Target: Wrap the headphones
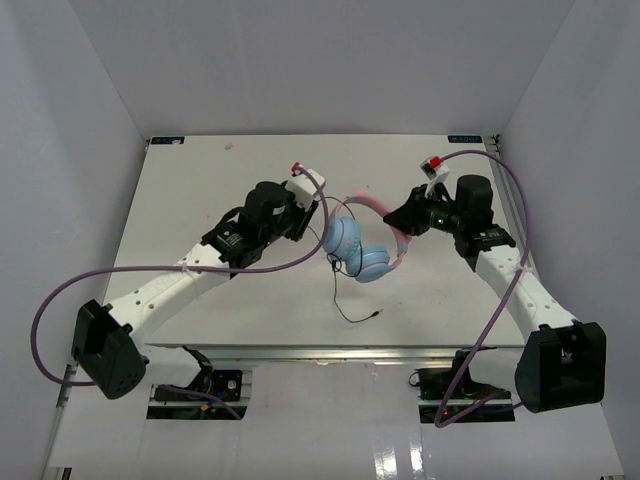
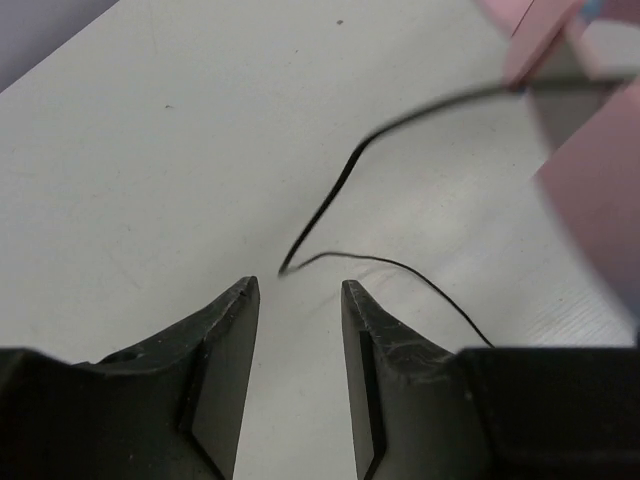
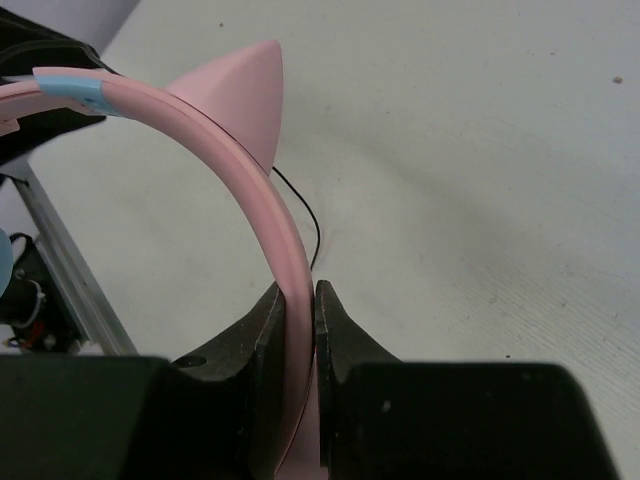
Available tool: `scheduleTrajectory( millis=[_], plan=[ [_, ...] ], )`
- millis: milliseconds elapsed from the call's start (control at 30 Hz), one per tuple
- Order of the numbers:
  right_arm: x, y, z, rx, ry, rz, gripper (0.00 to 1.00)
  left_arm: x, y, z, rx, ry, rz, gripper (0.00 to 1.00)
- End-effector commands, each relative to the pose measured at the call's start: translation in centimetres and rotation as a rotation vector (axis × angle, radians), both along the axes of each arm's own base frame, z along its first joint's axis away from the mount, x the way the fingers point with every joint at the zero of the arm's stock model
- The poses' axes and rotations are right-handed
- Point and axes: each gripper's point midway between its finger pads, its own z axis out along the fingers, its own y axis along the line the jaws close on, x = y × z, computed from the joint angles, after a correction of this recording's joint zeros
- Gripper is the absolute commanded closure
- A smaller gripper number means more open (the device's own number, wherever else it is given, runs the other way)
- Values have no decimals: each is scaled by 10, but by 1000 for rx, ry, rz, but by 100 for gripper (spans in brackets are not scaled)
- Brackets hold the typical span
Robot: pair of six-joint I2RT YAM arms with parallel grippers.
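Over the middle of the table (image 1: 200, 200), the right gripper (image 3: 297, 290) pinches the pink headband (image 3: 262, 185) of the headphones (image 1: 358, 250). Its fingers are closed tight on the band, a little along from one cat ear (image 3: 245, 90). The two blue ear cups (image 1: 372, 263) sit side by side between the arms, nearest the left gripper (image 2: 298, 285); whether they rest on the table cannot be told. That gripper's fingers stand partly apart with nothing between them. The thin black cord (image 2: 340, 185) kinks just ahead of its tips, then trails toward the near edge, where the plug (image 1: 376, 313) lies on the table.
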Motion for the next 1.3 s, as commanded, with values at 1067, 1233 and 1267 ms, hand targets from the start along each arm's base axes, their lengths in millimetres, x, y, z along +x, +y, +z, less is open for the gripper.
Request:
scheduleTrajectory(
  millis=[1067,1233,1267],
  plan=[
    [-22,-3,224,377,-162,81,92,-92,-162,-76,-789,270,-732,77],
    [-9,-10,230,366,-175,-5,92,-93,-166,-107,-702,318,-651,99],
    [-5,-13,230,355,-174,-35,92,-94,-168,-108,-694,311,-641,100]
  ],
)
